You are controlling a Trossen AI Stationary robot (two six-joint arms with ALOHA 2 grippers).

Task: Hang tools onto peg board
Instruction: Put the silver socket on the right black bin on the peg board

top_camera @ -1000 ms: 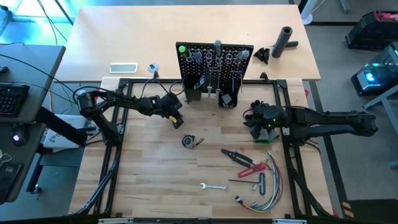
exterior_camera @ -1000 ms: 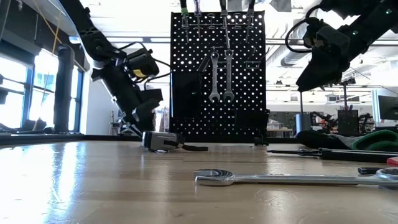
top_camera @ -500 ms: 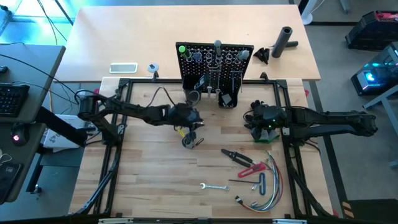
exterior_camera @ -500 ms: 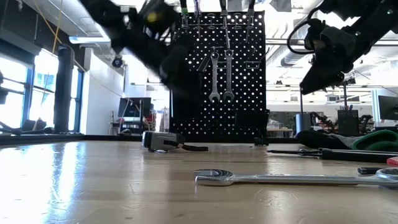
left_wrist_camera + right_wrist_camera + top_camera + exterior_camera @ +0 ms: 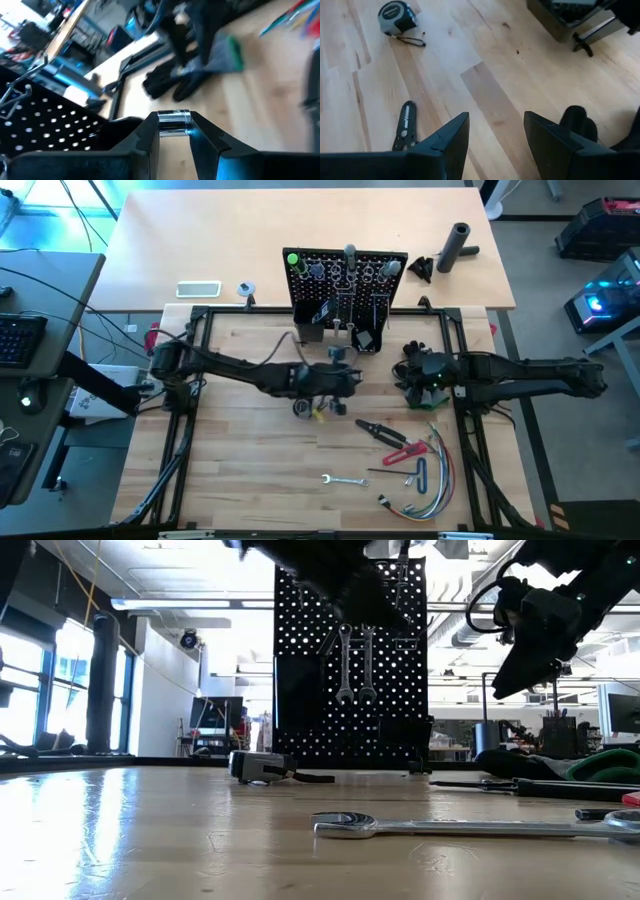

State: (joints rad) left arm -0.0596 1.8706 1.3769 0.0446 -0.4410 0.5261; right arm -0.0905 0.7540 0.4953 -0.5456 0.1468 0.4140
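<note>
The black peg board stands upright at the table's far middle, with two silver wrenches hanging on it. My left gripper is in front of the board, above the table, shut on a small silver cylindrical tool. My right gripper is open and empty above the black glove, right of the board. Black pliers, a silver wrench and hex keys lie on the table toward the near right. My left gripper pinches the silver cylinder's two sides between its two fingertips. The fingers lie about level and point toward the table's right. The piece is lifted clear of the table. My fingers hide whatever lies behind the cylinder.
A tape measure lies below my left arm. A bundle of coloured wires lies at the near right. A black cylinder and a phone lie on the far table behind the board.
My left gripper has swept from left of the peg board toward the table's right, ending in front of the board, and has risen in the low view. My right gripper has stayed almost in place.
</note>
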